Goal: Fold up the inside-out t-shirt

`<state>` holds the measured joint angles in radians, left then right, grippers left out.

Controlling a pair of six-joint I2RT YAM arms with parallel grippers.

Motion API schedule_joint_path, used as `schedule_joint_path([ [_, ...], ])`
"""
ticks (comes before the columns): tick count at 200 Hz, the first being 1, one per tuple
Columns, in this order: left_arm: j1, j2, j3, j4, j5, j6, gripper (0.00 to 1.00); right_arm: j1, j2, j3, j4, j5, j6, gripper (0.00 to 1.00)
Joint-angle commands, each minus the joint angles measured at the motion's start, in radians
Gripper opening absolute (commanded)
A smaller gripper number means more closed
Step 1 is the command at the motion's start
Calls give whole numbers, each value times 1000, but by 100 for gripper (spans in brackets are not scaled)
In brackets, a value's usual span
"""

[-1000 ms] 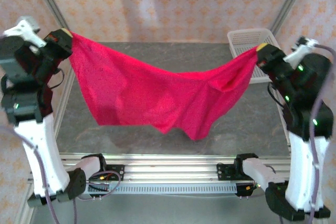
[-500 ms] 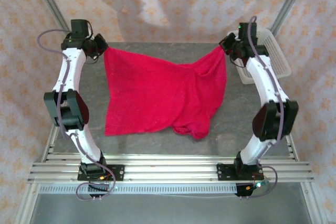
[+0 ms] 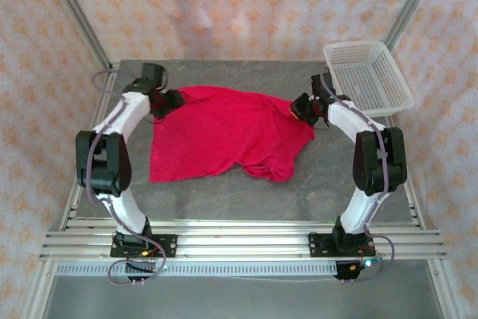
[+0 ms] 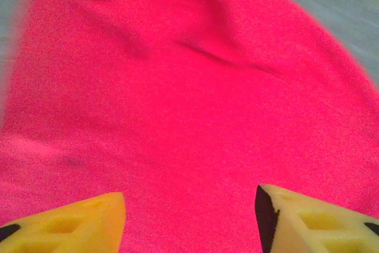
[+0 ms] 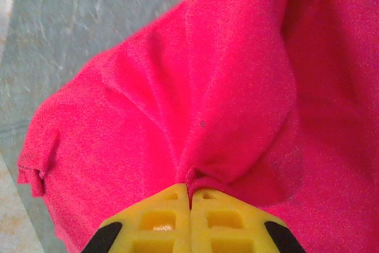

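Lying spread on table [image 3: 224,203], t-shirt [image 3: 224,136] outside white basket [image 3: 357,44].

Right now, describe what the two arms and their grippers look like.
Both the left arm and right arm have white links, bulky black joints and thin grey cables looping alongside. The left gripper and right gripper have wedge-shaped yellow fingers with recessed cells and black patches.
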<state>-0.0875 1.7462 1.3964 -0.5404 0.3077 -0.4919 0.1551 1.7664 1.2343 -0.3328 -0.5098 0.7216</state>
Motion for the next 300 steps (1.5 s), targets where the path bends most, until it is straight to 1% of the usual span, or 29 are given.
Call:
schedule_joint_path([
  [1,-217,-87,-4,220,135,186,52,-3,-136,-41,89,-13,38,0],
  [6,-255,-76,-2,256,170,221,49,-4,-156,-44,88,-6,38,0],
  [15,-312,-51,2,308,190,275,49,-8,-184,-38,75,10,39,0],
  [32,-373,30,29,383,266,351,50,-26,-227,-9,48,42,30,0],
  [39,-389,68,65,377,278,369,50,-36,-234,10,41,56,21,0],
  [47,-400,127,129,335,282,382,50,-48,-221,42,28,65,9,0],
  [66,-414,278,306,231,288,399,50,-78,-131,145,-11,64,-15,0],
  [94,-423,447,525,174,253,415,51,-98,59,303,-25,2,-6,0],
  [113,-431,560,667,140,250,427,54,-98,155,376,-20,-46,7,0],
  [135,-434,678,809,112,246,433,55,-98,222,421,-15,-34,1,0],
  [157,-436,789,950,72,238,422,56,-101,297,490,-63,-4,-24,0],
  [161,-436,809,975,60,240,419,56,-103,313,508,-76,2,-31,6],
  [169,-438,845,1031,37,236,414,56,-103,341,549,-119,25,-48,26],
  [173,-437,862,1059,26,231,414,56,-104,356,572,-140,37,-58,33],
  [180,-438,888,1098,14,219,414,56,-104,374,603,-185,68,-75,42],
  [187,-440,908,1124,10,204,409,56,-104,386,629,-234,108,-91,47],
  [203,-440,942,1160,21,182,396,59,-104,376,633,-282,177,-116,50],
  [218,-440,959,1165,39,157,389,62,-104,344,588,-281,213,-120,51],
  [238,-445,980,1183,45,131,373,63,-104,300,513,-263,218,-109,51],
  [255,-452,1010,1225,17,107,361,63,-103,259,430,-214,209,-91,50],
  [275,-458,1039,1236,23,103,328,67,-96,241,364,-171,181,-76,50],
  [285,-457,1061,1246,24,109,299,66,-89,248,353,-168,167,-73,50],
  [294,-453,1085,1296,-18,126,291,62,-81,253,345,-172,160,-73,49],
  [300,-450,1089,1299,-32,134,282,60,-76,253,335,-171,157,-73,49],
])
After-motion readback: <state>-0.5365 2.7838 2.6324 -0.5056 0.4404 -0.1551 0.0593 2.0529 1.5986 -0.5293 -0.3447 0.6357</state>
